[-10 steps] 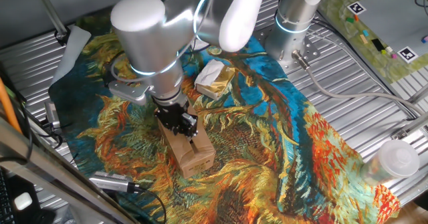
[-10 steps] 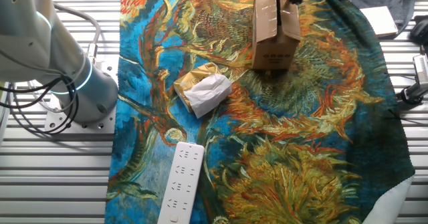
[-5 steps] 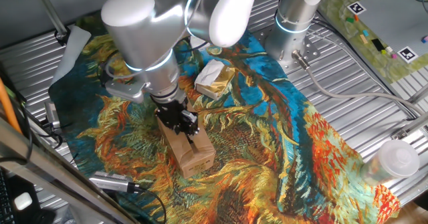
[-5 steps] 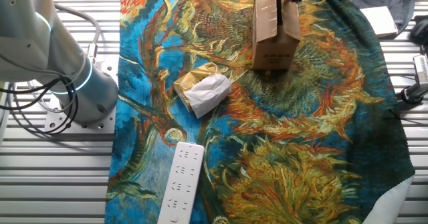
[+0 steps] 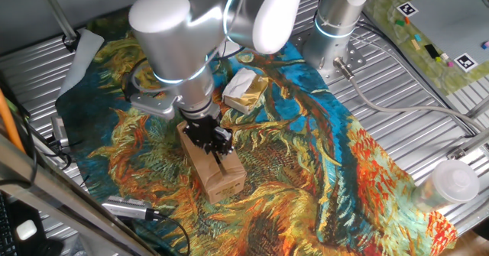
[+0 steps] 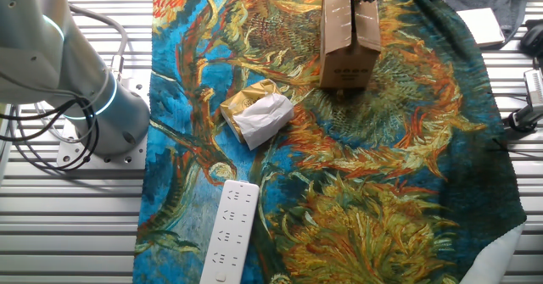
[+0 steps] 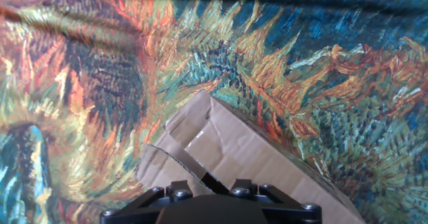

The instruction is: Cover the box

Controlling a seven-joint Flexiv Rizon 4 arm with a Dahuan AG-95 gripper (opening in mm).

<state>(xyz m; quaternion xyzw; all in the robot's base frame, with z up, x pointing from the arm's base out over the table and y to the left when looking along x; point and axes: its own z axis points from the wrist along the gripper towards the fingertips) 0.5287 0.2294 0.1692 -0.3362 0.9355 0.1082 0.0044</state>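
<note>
Pressing down at the box (image 5: pixel 217 172), our claw (image 5: pixel 216 144) sits at its twelve o'clock end. Flaps look partly folded, closing unfinished. The claw is partly open.

The box (image 5: pixel 216 170) is plain brown cardboard, matt, with creased flaps and a strip of glossy clear tape showing in the hand view. It sits on a printed cloth (image 5: pixel 306 157) of soft woven look, wrinkled in places. The table (image 6: pixel 76 225) is ribbed bare metal with a dull sheen. The arm's shell (image 5: pixel 164 34) is smooth satin silver, the gripper (image 5: pixel 215 140) matt black. The power strip (image 6: pixel 229 231) is smooth white plastic.
</note>
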